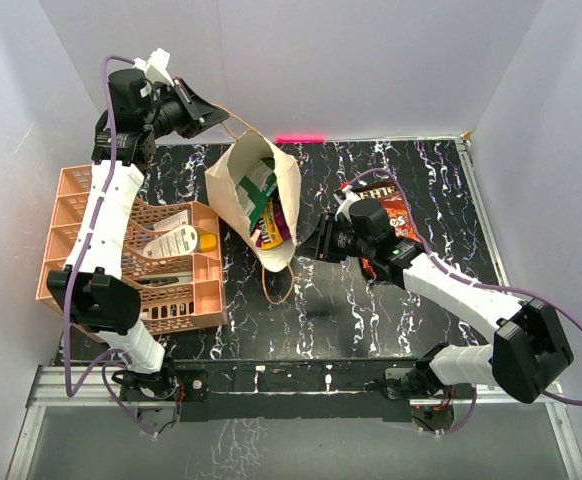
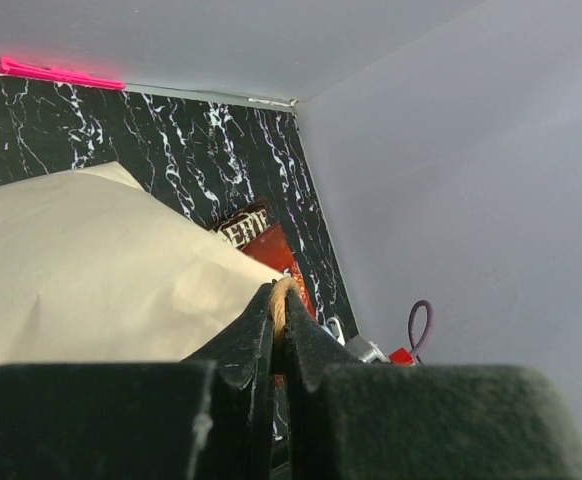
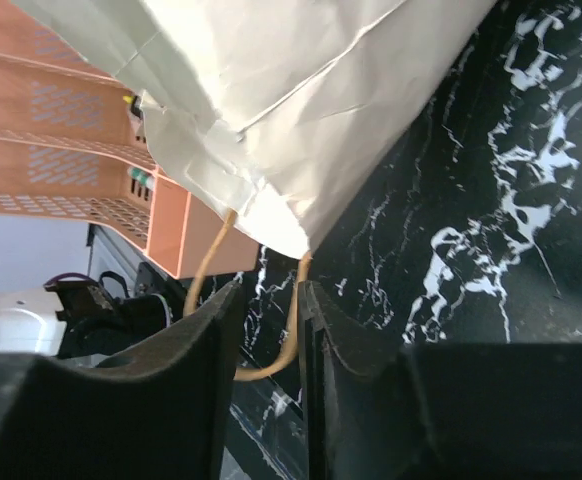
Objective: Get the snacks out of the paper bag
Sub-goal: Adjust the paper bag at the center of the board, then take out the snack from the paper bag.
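Overhead, left hand [image 1: 214,115] clamps the paper bag [image 1: 227,190] handle [image 2: 282,297] — right hand [image 3: 271,290] slightly apart.

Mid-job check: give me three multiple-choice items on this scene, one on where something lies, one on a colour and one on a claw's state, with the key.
1. Where does the red-brown snack packet lie?
A) inside the bag
B) on the table, right of the paper bag
C) left of the bag

2. What colour is the mesh basket?
A) orange
B) blue
C) green

3. How is the left claw?
A) wide open over the basket
B) shut on a bag handle
C) shut on a packet

Key:
1 B: the top view shows the packet flat on the dark marbled table, right of the bag.
2 A: its walls and dividers are orange in the top and right wrist views.
3 B: the left wrist view shows the jaws pinched together on the tan cord.
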Controlling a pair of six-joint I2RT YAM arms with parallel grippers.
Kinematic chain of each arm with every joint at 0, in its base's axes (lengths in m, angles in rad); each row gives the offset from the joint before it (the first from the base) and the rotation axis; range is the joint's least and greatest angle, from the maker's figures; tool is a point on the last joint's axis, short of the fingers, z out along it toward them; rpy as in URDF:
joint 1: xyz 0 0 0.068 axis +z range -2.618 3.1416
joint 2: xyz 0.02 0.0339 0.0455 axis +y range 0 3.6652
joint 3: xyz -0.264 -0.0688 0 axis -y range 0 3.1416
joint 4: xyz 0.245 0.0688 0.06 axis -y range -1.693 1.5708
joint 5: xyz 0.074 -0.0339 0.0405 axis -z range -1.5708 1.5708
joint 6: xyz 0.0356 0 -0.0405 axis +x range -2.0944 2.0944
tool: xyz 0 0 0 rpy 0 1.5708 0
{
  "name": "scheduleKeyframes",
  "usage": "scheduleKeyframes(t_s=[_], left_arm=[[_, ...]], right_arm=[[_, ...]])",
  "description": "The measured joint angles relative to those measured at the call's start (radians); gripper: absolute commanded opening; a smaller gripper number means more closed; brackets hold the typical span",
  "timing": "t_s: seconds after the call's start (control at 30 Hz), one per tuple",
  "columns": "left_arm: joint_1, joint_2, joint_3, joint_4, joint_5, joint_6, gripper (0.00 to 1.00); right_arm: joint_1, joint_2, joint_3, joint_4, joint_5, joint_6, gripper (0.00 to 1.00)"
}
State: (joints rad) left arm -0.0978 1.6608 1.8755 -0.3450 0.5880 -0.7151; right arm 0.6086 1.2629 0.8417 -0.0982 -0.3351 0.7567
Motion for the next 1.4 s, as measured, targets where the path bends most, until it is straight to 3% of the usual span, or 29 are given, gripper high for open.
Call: scheduleKeyframes(t_s=[0.13, 0.3, 0.5, 0.73, 1.07, 1.4], left_arm=[[0.000, 0.013, 0.005, 0.000, 0.008, -0.004, 0.00], [0.000, 0.035, 0.023, 0.009, 0.019, -0.013, 0.00], [0.000, 0.043, 0.023, 0.016, 0.027, -0.019, 0.00], [0.000, 0.044, 0.023, 0.016, 0.034, -0.022, 0.00], [0.000, 0.044, 0.023, 0.017, 0.050, -0.027, 0.00], [0.000, 0.043, 0.020, 0.049, 0.074, -0.056, 0.00]], right_arm=[[0.000, 0.000, 0.042, -0.110, 0.041, -0.035, 0.49], [0.009, -0.018, 0.176, -0.274, 0.130, -0.091, 0.57], [0.149, 0.032, 0.361, -0.319, 0.240, -0.085, 0.57], [0.329, 0.298, 0.589, -0.303, 0.446, 0.013, 0.54], [0.335, 0.422, 0.596, -0.269, 0.821, 0.235, 0.51], [0.330, 0.593, 0.744, -0.268, 0.991, 0.306, 0.50]])
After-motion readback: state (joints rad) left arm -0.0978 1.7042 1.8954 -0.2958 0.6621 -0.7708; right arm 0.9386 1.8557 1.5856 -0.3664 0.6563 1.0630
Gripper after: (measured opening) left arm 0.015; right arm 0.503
